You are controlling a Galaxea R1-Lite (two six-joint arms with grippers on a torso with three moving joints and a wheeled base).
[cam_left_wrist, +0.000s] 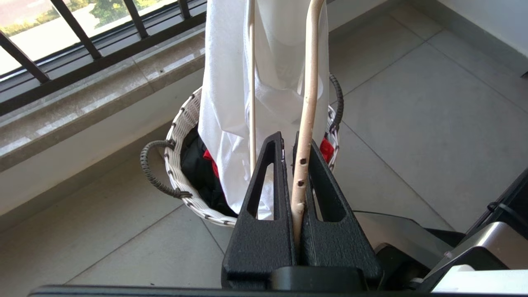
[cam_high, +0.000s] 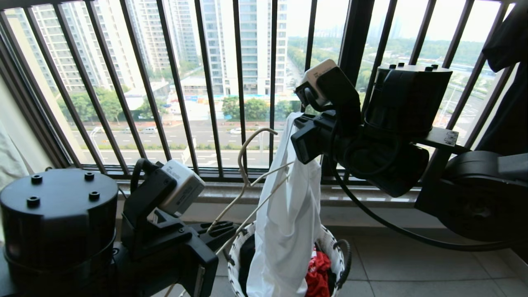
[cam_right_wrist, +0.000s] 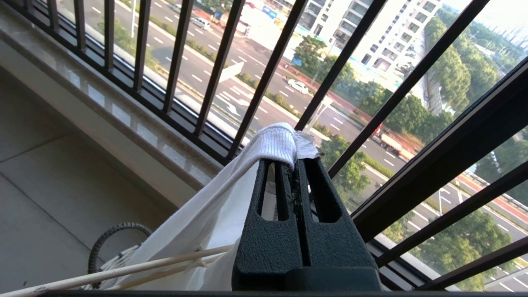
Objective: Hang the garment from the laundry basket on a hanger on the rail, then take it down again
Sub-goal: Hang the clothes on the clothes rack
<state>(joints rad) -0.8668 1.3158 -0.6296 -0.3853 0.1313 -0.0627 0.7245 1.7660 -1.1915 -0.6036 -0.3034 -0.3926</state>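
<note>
Balcony, barred window behind, tiled floor. Right gripper (cam_high: 298,142) pinches the garment (cam_high: 288,214) by its ribbed collar, hanging long-axis vertical over the laundry basket (cam_high: 237,251). Left gripper (cam_high: 218,231) clamps the hanger (cam_high: 247,173), at 8 o'clock from the collar, hook pointing 12.

Counted by kind

One white garment (cam_high: 288,214), one hanger (cam_high: 247,165), one laundry basket (cam_high: 336,247), one red garment (cam_high: 317,272), two grippers: left (cam_left_wrist: 288,140), right (cam_right_wrist: 288,165).
</note>
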